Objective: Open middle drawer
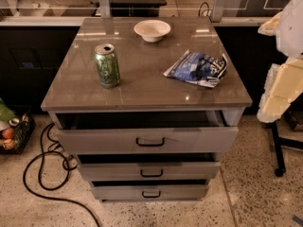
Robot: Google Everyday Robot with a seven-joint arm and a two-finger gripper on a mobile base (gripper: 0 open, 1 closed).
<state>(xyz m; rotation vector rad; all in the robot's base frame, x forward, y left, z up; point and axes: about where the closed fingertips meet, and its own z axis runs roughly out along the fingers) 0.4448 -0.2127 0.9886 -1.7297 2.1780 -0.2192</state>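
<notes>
three drawers, one green can, one white bowl, one blue snack bag, all three on the cabinet top. middle drawer sits lower centre of the frame, front a bit out, under the wider-open top drawer. gripper is a pale shape at the right edge, up and right of the middle drawer, well apart; it's released.

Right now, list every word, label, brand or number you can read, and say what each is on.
No text is readable.
Green can: print on its side, too blurred to read.
Blue bag: white and dark print, too blurred to read.
White bowl: no text.
Middle drawer: no label.
Tool, at the right edge beside the cabinet: no text visible.
</notes>
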